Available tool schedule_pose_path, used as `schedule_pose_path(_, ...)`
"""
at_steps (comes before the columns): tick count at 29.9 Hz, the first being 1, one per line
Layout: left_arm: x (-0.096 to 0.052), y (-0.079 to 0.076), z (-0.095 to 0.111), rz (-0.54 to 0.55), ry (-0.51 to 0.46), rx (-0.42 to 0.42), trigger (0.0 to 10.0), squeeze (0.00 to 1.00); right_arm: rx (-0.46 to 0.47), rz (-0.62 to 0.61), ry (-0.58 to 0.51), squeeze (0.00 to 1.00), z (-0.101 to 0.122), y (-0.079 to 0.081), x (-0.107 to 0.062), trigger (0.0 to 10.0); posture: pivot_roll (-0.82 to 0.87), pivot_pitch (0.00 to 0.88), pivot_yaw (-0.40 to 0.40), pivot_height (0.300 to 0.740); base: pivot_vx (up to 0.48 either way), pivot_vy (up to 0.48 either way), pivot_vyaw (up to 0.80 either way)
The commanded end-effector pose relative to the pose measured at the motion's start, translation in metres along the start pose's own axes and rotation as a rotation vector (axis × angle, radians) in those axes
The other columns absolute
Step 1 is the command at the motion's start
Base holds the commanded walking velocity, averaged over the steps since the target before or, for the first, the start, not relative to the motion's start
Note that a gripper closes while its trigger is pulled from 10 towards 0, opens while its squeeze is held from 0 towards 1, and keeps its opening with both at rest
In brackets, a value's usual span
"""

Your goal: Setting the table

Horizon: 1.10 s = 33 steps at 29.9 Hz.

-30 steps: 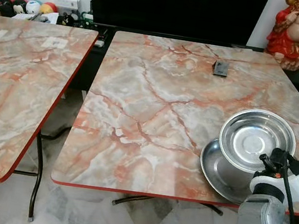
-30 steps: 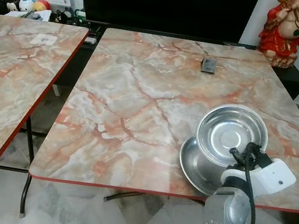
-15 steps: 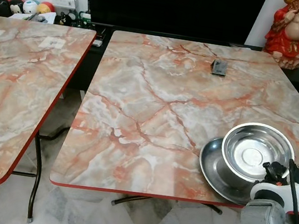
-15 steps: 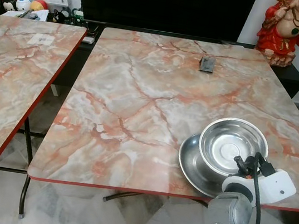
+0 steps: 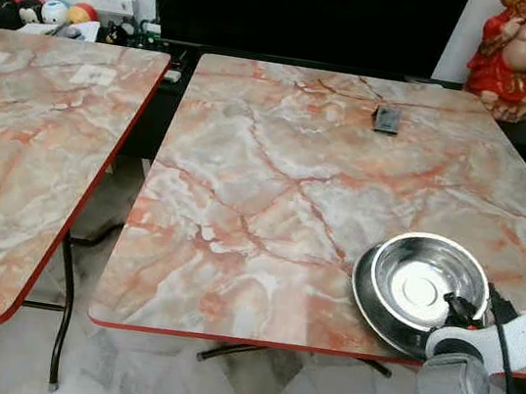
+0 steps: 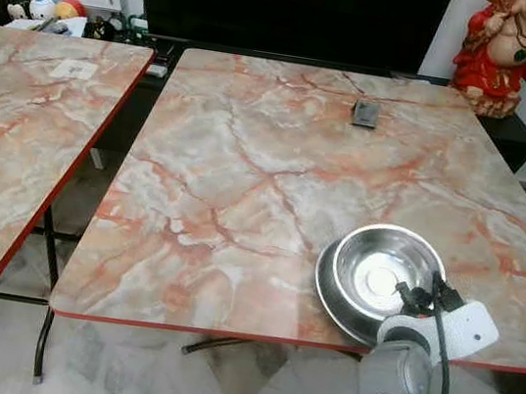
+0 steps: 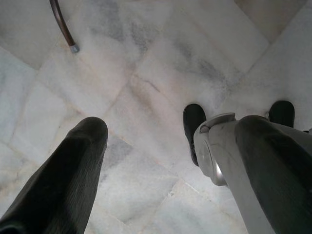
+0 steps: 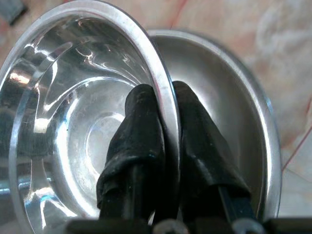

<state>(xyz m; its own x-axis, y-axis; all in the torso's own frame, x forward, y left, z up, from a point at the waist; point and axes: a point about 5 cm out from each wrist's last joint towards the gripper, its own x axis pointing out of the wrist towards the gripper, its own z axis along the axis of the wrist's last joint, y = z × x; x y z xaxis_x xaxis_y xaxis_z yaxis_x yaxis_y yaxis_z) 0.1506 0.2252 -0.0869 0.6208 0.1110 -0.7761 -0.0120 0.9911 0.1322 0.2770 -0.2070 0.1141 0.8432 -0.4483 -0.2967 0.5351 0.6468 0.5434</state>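
The right gripper (image 8: 165, 141) is closed on the rim of a steel bowl (image 5: 424, 281), one finger inside the bowl and one outside, as the right wrist view shows. The bowl is held just above a steel plate (image 5: 367, 297) near the front right corner of the right table (image 5: 277, 169). The plate lies flat on the marble top, close to the table's red front edge. The bowl appears nearly level, though it does not yet rest on the plate.

The left gripper (image 7: 161, 161) hangs idle above the floor (image 7: 146, 73), its fingers spread wide and holding nothing.

A small dark object (image 5: 386, 119) lies near the far edge of the right table. A second table (image 5: 24, 141) stands to the left, apart from the first. A red figurine (image 5: 517, 52) stands beyond the far right corner, beside a dark screen (image 5: 301, 9).
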Motion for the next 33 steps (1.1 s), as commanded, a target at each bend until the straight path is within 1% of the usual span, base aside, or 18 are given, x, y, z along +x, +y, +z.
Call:
schedule_pose_path(1, -0.002, 0.001, -0.008, -0.010, 0.036, 0.034, 10.0, 0.00, -0.013, -0.006, 0.032, 0.00, -0.007, -0.001, -0.002, 10.0, -0.02, 0.099, -0.023, 0.740, 0.000, 0.000, 0.00)
schedule_pose_path(6, -0.002, 0.000, -0.008, -0.013, 0.037, 0.036, 10.0, 0.00, 0.029, -0.019, 0.052, 0.00, -0.010, -0.002, -0.002, 10.0, -0.02, 0.099, -0.023, 0.740, 0.000, 0.000, 0.00)
schedule_pose_path(11, -0.002, 0.000, -0.008, -0.014, 0.037, 0.037, 10.0, 0.00, 0.055, -0.027, 0.036, 0.00, -0.007, -0.002, -0.001, 10.0, -0.02, 0.100, -0.022, 0.740, 0.000, 0.000, 0.00)
schedule_pose_path(12, -0.002, 0.000, -0.008, -0.015, 0.036, 0.038, 10.0, 0.00, 0.074, -0.039, 0.014, 0.00, -0.002, -0.004, 0.000, 10.0, -0.02, 0.100, -0.021, 0.740, 0.000, 0.000, 0.00)
schedule_pose_path(23, -0.002, 0.000, -0.008, -0.023, 0.037, 0.046, 10.0, 0.00, 0.098, -0.037, 0.010, 0.00, 0.000, -0.003, 0.002, 10.0, -0.02, 0.100, -0.018, 0.740, 0.000, 0.000, 0.00)
schedule_pose_path(24, -0.002, 0.000, -0.008, -0.023, 0.037, 0.047, 10.0, 0.00, 0.100, -0.034, 0.011, 0.12, 0.000, -0.003, 0.002, 10.0, -0.02, 0.100, -0.018, 0.740, 0.000, 0.000, 0.00)
schedule_pose_path(25, -0.002, 0.000, -0.008, -0.023, 0.038, 0.048, 10.0, 0.00, 0.106, -0.026, 0.016, 0.53, 0.000, -0.002, 0.003, 10.0, -0.02, 0.100, -0.018, 0.740, 0.000, 0.000, 0.00)
schedule_pose_path(26, -0.002, -0.001, -0.008, -0.024, 0.039, 0.049, 10.0, 0.00, 0.105, -0.017, 0.018, 0.74, 0.000, 0.000, 0.003, 10.0, -0.02, 0.100, -0.018, 0.740, 0.000, 0.000, 0.00)
schedule_pose_path(27, -0.002, -0.001, -0.008, -0.024, 0.039, 0.051, 10.0, 0.00, 0.102, -0.007, 0.017, 0.72, 0.000, 0.001, 0.003, 10.0, -0.01, 0.099, -0.017, 0.740, 0.000, 0.000, 0.00)
schedule_pose_path(28, -0.002, -0.001, -0.009, -0.025, 0.040, 0.052, 10.0, 0.00, 0.102, -0.005, 0.013, 0.67, 0.000, 0.003, 0.003, 10.0, -0.01, 0.099, -0.017, 0.740, 0.000, 0.000, 0.00)
schedule_pose_path(29, -0.002, -0.001, -0.009, -0.025, 0.040, 0.053, 10.0, 0.00, 0.102, -0.005, 0.013, 0.67, 0.000, 0.003, 0.003, 10.0, -0.01, 0.099, -0.017, 0.740, 0.000, 0.000, 0.00)
schedule_pose_path(30, -0.002, -0.002, -0.009, -0.026, 0.040, 0.054, 10.0, 0.00, 0.104, -0.006, 0.011, 0.58, 0.000, 0.003, 0.004, 10.0, -0.01, 0.099, -0.017, 0.740, 0.000, 0.000, 0.00)
schedule_pose_path(31, -0.002, -0.002, -0.009, -0.027, 0.040, 0.054, 10.0, 0.00, 0.105, -0.007, 0.009, 0.55, 0.001, 0.004, 0.004, 10.0, -0.01, 0.099, -0.017, 0.740, 0.000, 0.000, 0.00)
schedule_pose_path(32, -0.002, -0.002, -0.009, -0.027, 0.040, 0.054, 10.0, 0.00, 0.105, -0.007, 0.008, 0.55, 0.001, 0.004, 0.004, 10.0, -0.01, 0.099, -0.017, 0.740, 0.000, 0.000, 0.00)
schedule_pose_path(33, -0.002, -0.002, -0.009, -0.027, 0.041, 0.055, 10.0, 0.00, 0.104, -0.007, 0.009, 0.25, 0.001, 0.004, 0.004, 10.0, -0.01, 0.099, -0.017, 0.740, 0.000, 0.000, 0.00)
